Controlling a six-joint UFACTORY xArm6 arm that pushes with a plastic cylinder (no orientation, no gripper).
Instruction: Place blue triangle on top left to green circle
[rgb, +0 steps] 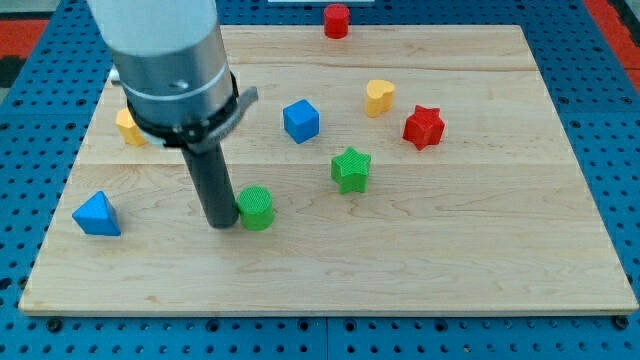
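Observation:
The blue triangle (97, 215) lies near the board's left edge, low in the view. The green circle (257, 208) stands to the right of it, near the middle-left of the board. My tip (222, 223) is down on the board right against the green circle's left side, between the two blocks and much closer to the circle. The arm's grey body hangs over the upper left of the board.
A green star (351, 168) sits right of the circle. A blue cube (301, 120), a yellow heart (379, 97) and a red star (423, 127) lie further up. A yellow block (129, 128) is partly hidden behind the arm. A red cylinder (336, 20) stands at the board's top edge.

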